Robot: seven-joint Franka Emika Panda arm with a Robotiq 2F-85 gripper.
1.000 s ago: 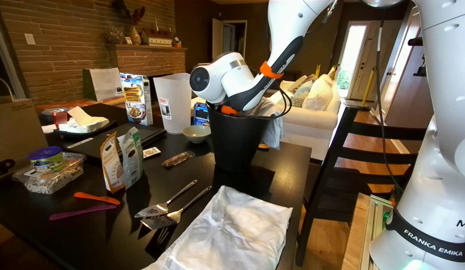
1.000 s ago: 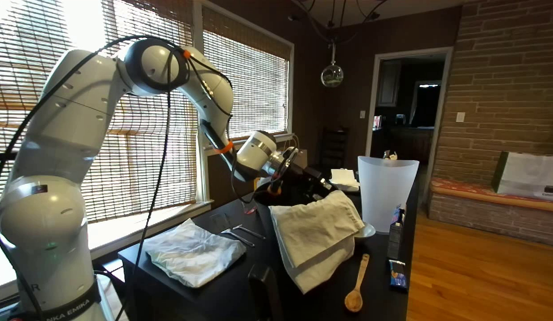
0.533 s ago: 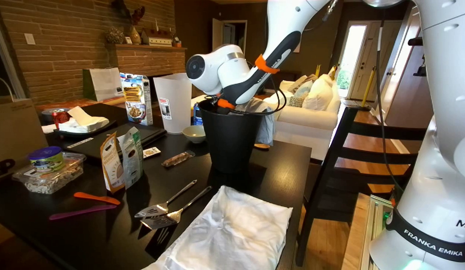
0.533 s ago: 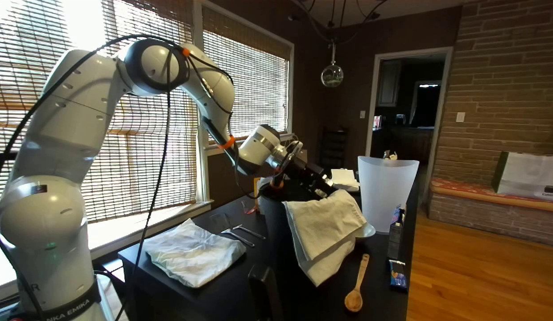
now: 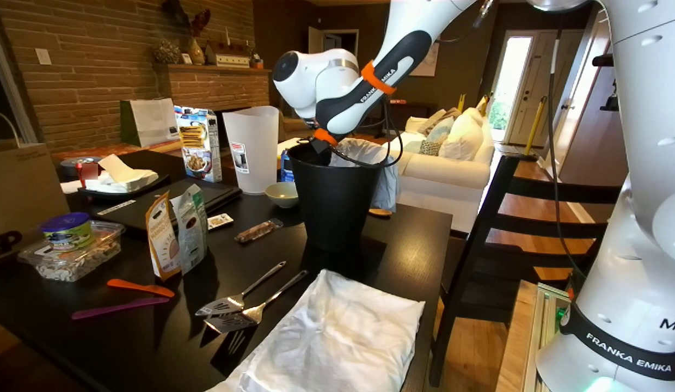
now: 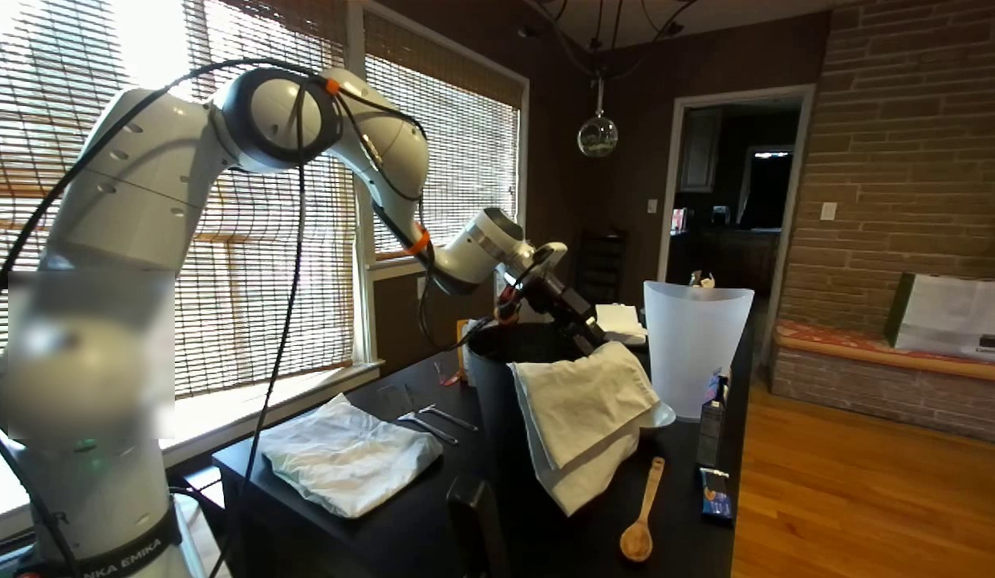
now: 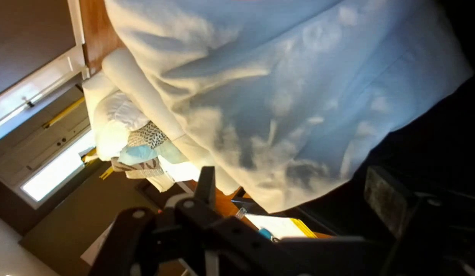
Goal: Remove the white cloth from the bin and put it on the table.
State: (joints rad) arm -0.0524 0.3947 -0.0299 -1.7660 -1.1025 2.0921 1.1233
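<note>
The white cloth (image 6: 586,413) hangs folded over the rim of the black bin (image 5: 337,209), part of it inside and part down the outside. In an exterior view my gripper (image 6: 590,335) slants down at the bin's mouth, its tips close to the cloth's upper edge. The wrist view has the gripper (image 7: 297,188) open, fingers (image 7: 387,201) far apart. Ahead of them the cloth (image 7: 275,111) fills much of that picture, its corner showing between the fingers; whether they touch it I cannot tell. The bin stands on the dark table (image 5: 411,234).
A crinkled white sheet (image 5: 337,337) lies on the table near the arm's base. Around the bin are two metal spatulas (image 5: 242,310), a bowl (image 5: 283,194), a translucent jug (image 6: 694,353), a wooden spoon (image 6: 640,522) and snack pouches (image 5: 177,234). A black chair (image 5: 506,239) stands beside the table.
My gripper has stayed at the bin's mouth. Early in this span the bin shifted slightly, the cloth moving with it; both have since stayed put.
</note>
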